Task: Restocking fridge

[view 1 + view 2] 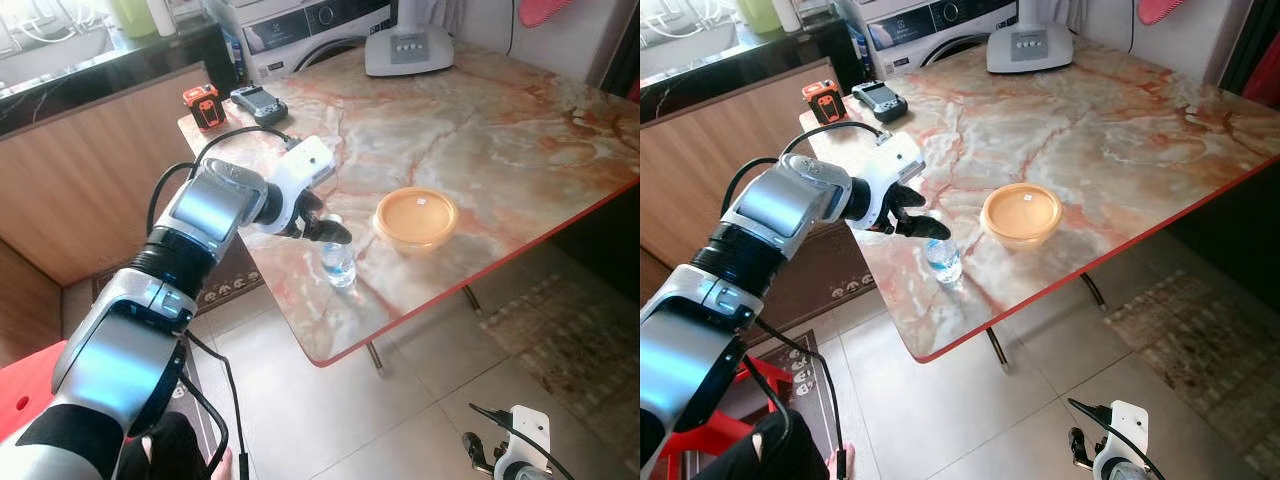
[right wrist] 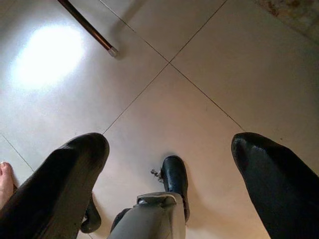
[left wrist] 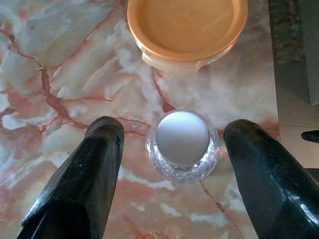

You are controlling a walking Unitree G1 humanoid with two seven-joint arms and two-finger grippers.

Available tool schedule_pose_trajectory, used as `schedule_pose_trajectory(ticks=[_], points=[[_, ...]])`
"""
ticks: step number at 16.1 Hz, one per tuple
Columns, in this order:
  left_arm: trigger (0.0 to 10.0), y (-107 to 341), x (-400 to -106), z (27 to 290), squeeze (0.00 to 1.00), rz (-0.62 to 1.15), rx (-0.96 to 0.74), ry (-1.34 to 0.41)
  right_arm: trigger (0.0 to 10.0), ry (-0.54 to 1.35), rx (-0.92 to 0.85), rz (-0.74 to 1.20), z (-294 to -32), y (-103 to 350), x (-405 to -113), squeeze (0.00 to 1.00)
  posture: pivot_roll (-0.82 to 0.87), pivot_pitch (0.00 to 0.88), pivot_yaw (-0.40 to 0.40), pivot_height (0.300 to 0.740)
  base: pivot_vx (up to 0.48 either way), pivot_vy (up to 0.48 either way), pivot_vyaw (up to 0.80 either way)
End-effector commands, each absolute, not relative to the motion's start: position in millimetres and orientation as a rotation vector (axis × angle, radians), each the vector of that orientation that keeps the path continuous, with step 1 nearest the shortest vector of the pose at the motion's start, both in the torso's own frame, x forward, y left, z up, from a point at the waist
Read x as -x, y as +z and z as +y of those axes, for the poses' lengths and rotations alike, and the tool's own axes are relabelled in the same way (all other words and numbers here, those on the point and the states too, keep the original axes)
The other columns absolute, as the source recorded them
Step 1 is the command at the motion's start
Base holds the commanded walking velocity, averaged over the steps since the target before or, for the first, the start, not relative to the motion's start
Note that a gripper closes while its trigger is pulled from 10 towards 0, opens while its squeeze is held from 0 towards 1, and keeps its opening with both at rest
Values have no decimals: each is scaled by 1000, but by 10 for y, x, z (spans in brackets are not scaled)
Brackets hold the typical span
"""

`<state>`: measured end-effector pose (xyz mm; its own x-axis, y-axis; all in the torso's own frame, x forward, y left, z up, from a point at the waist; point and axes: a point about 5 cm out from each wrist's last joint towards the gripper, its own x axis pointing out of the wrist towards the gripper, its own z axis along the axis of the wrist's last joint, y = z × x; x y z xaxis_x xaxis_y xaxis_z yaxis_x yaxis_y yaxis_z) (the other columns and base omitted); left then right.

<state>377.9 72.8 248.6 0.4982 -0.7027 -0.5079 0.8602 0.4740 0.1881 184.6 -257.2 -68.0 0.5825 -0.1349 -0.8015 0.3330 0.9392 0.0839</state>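
washing machine (image 1: 300,30) panel: "Electrolux" logo, other markings too small to read
white appliance (image 1: 408,48) at 12 o'clock on table: buttons, no legible text
bottle (image 1: 339,263): no readable label

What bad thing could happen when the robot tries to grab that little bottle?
The small water bottle stands near the marble table's edge. The left gripper hangs above it, fingers open, one on each side of the cap. If one finger touches first, the bottle might tip and roll off onto the floor. It could also get pushed into the orange bowl close by.
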Motion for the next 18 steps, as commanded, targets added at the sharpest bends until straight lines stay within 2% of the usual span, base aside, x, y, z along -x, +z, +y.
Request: schedule_pose_trajectory(ticks=[1,2,3,4,5,6,7,8,18], points=[[10000,2531,-3797,753,0,384,-484,-974,10000,-273,-257,920,-2524,-708,-1821,0,-55,37,165,740,0,0,0],[4745,2507,-3807,761,0,389,-476,-968,10000,-270,-257,920,-2522,-708,-1821,0,-56,36,164,740,0,0,0],[4745,2503,-3809,763,0,392,-473,-967,10000,-270,-257,920,-2522,-709,-1820,0,-57,36,164,740,0,0,0],[3608,2503,-3812,761,0,390,-475,-970,10000,-269,-257,921,-2523,-709,-1820,0,-57,36,164,740,0,0,0],[2902,2498,-3817,758,0,391,-477,-974,10000,-269,-256,921,-2523,-708,-1820,0,-57,36,164,740,0,0,0],[3333,2498,-3819,758,0,391,-474,-971,10000,-269,-257,921,-2523,-709,-1820,0,-57,36,164,740,0,0,0],[5098,2495,-3822,760,0,391,-474,-971,10000,-269,-257,920,-2523,-708,-1820,0,-57,36,164,740,0,0,0],[10000,2487,-3824,761,0,393,-473,-969,10000,-269,-258,920,-2523,-708,-1821,0,-56,39,164,740,0,0,0],[10000,2479,-3808,679,0,360,-431,-1026,10000,-271,-259,920,-2525,-708,-1819,0,-62,43,165,740,0,0,0]])
